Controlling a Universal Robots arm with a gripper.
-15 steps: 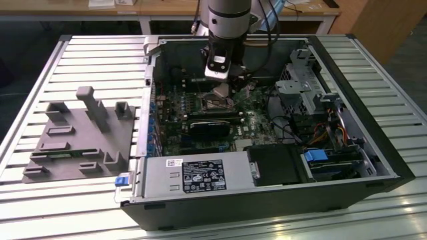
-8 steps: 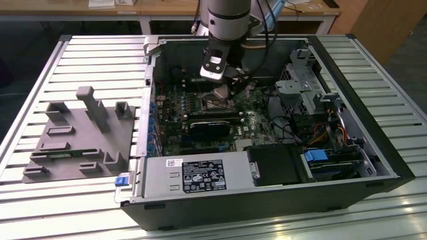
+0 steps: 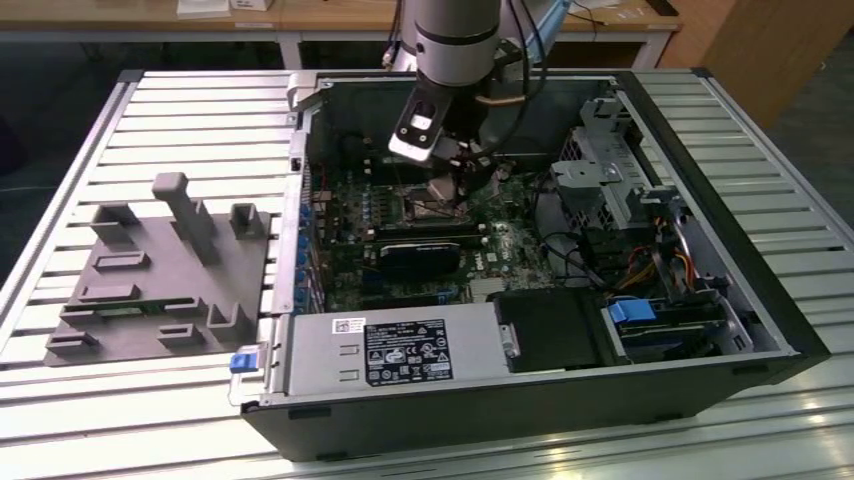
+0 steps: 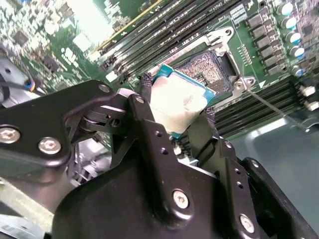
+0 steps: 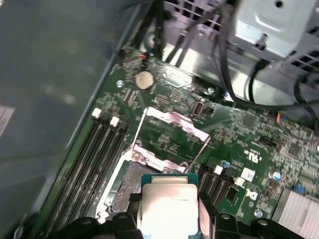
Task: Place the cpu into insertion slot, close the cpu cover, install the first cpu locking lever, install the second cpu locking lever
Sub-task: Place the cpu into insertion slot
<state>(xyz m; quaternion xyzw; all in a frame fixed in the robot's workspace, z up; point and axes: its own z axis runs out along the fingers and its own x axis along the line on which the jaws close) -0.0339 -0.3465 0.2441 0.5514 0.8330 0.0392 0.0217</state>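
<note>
Gripper [image 4: 177, 99] clamping cpu [image 4: 180, 103] edges, above insertion slot [image 4: 211, 67]

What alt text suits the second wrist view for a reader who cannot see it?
A black two-fingered gripper clamps the cpu, a small flat square chip with a silver-grey metal top, close to the uncovered insertion slot, a dark-rimmed square socket with a brownish-gold centre, not seated in it. Long black memory slots cross the green circuit board.

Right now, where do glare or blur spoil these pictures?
First wrist view: glare washes the chip white on top, and the case wall is blurred. Second wrist view: the same glare on the chip, plus a blown-out patch on the board. Exterior view: the table slats shine.
</note>
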